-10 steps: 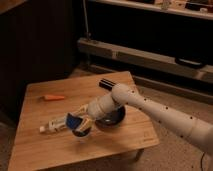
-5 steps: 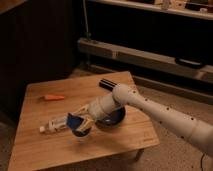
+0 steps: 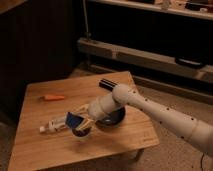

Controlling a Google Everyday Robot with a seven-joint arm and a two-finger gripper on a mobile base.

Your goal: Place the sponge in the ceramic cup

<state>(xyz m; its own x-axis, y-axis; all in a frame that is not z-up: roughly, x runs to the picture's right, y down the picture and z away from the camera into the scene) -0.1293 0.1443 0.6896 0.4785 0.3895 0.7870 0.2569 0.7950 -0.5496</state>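
gripper (image 3: 80,123) low over the table (image 3: 115,150), open at the blue sponge (image 3: 74,120) | barely budged since half a second ago | so sponge isn't in the cup (image 3: 56,124), which seems just left of it

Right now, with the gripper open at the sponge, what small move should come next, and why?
Probably lower the gripper a little. It is open at the blue sponge over the table, beside the black bowl, and what seems to be the cup sits right under the sponge, mostly hidden. The sponge does not look inside it yet.
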